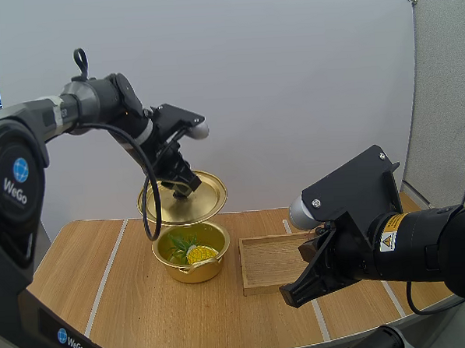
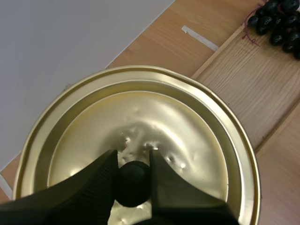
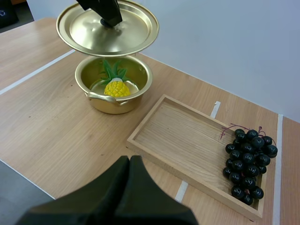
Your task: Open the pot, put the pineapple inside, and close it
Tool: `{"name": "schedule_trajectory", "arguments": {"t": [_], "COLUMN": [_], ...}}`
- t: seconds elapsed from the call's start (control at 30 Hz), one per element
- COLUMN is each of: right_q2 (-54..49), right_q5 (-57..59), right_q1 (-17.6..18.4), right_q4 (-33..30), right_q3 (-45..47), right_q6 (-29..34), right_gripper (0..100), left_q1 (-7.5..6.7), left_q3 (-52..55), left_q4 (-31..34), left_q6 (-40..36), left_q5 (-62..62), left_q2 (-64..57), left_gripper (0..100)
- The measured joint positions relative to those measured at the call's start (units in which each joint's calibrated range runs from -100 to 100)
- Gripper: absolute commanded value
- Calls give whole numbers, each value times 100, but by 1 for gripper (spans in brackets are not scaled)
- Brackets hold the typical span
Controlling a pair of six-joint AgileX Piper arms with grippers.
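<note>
The left arm (image 1: pixel 96 99) is stretched over the pot (image 1: pixel 192 271); the knob (image 2: pixel 133 185) of the lid (image 1: pixel 204 197) is pinched by the left gripper (image 2: pixel 133 161).

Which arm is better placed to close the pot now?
Left. The left hand pinches the black knob of the round golden lid above the golden metal pot holding the yellow toy pineapple. The right hand is shut on nothing.

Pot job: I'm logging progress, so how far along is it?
Done: the pot is open and the pineapple lies inside. In hand: the left pincer grips the lid by its knob, above the pot. Left: lowering the lid onto the pot and letting go. The right pincer is shut and empty, over the table near the tray.
</note>
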Motion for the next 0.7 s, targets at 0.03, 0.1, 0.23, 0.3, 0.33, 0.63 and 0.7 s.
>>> {"name": "schedule_trajectory", "arguments": {"t": [0.03,0.1,0.23,0.3,0.33,0.63,0.7], "right_q2": [0,0,0,0,0,0,0], "right_q5": [0,0,0,0,0,0,0], "right_q1": [0,0,0,0,0,0,0], "right_q4": [0,0,0,0,-37,-146,-146], "right_q3": [0,0,0,0,0,0,0], "right_q6": [0,0,0,0,0,0,0], "right_gripper": [0,0,0,0,0,0,0], "left_q1": [0,0,0,0,0,0,0], "left_q3": [78,194,449,615,650,681,688], "left_q4": [0,0,0,-98,-117,-453,-463], "left_q6": [51,115,274,445,503,860,889], "left_q5": [-183,-394,-894,-1189,-1225,-1784,-1844], "left_q2": [71,150,307,414,430,901,1118], "left_gripper": [0,0,0,0,0,0,0]}}
